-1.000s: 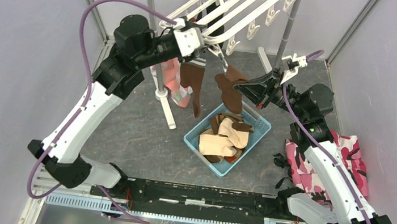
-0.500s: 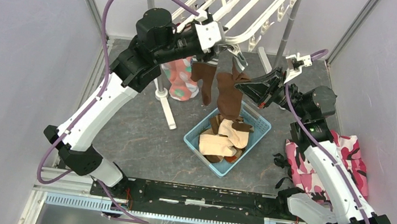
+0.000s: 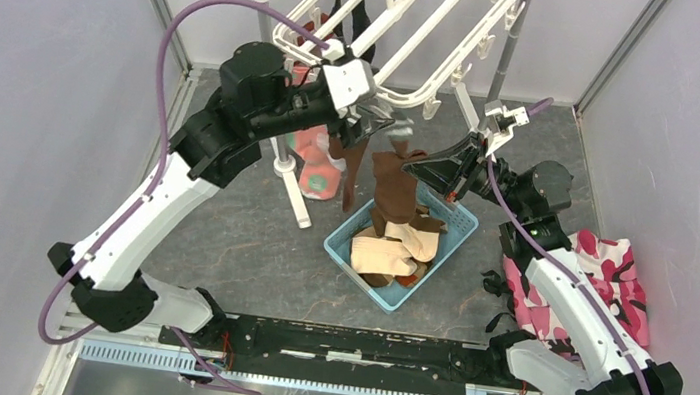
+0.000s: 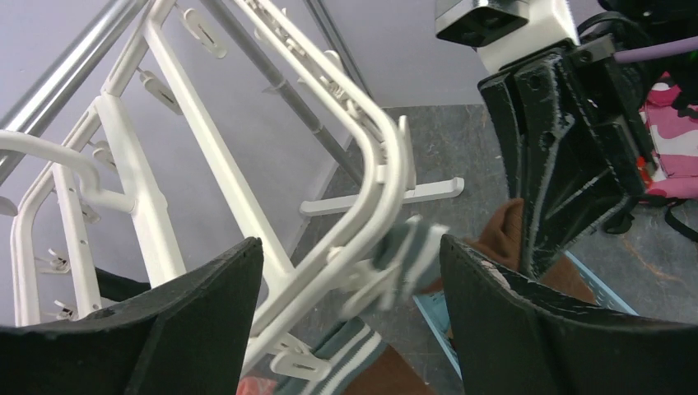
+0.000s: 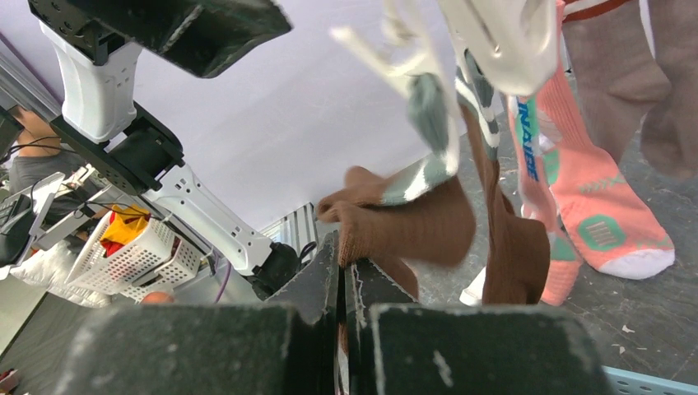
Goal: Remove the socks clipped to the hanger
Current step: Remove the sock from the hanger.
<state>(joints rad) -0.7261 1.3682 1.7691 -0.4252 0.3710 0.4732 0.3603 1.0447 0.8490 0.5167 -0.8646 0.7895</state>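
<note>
Now my right gripper (image 5: 342, 276) pinches a brown sock (image 3: 392, 199) at the basket's (image 3: 439, 264) twelve o'clock; my left gripper (image 4: 350, 271) gapes around the hanger (image 4: 374, 152).

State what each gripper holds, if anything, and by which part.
Right gripper: the brown sock, pinched at a fold near its striped cuff. Left gripper: nothing; open around the hanger rim.

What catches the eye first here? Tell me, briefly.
The big white hanger tilts across the top, the left hand open around its rim. Below, the right hand pinches a brown sock over the blue basket of socks.
</note>
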